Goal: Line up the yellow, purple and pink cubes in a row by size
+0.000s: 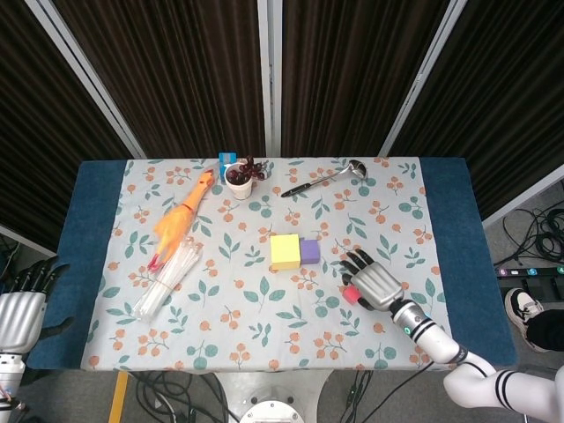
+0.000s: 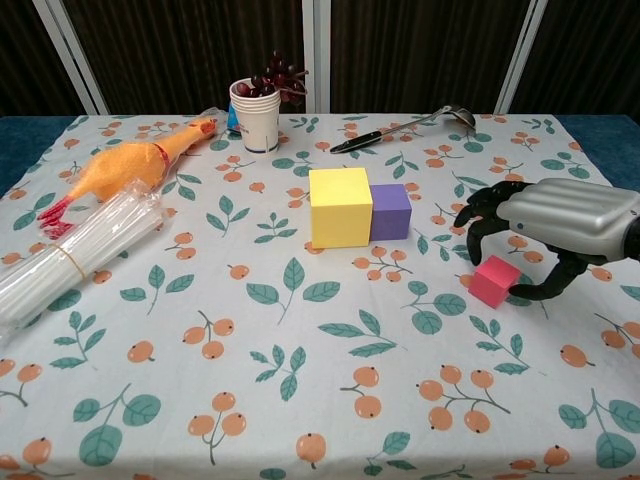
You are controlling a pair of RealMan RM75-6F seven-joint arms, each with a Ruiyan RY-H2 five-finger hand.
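Note:
The yellow cube [image 1: 284, 251] [image 2: 340, 206] and the smaller purple cube [image 1: 309, 252] [image 2: 390, 210] stand side by side, touching, at mid-table. The small pink cube [image 1: 350, 293] [image 2: 494, 281] lies on the cloth, to the right of them and nearer the front. My right hand [image 1: 374, 282] [image 2: 560, 215] arches over the pink cube, fingers curled down at its far left and the thumb against its right side; the cube still rests on the table. My left hand [image 1: 19, 308] hangs off the table's left edge with fingers spread, holding nothing.
A rubber chicken [image 1: 181, 220] [image 2: 125, 165] and a bundle of clear straws [image 1: 167, 280] [image 2: 70, 255] lie at the left. At the back stand a paper cup with grapes [image 1: 239, 179] [image 2: 255, 110] and a ladle [image 1: 322, 179] [image 2: 400, 128].

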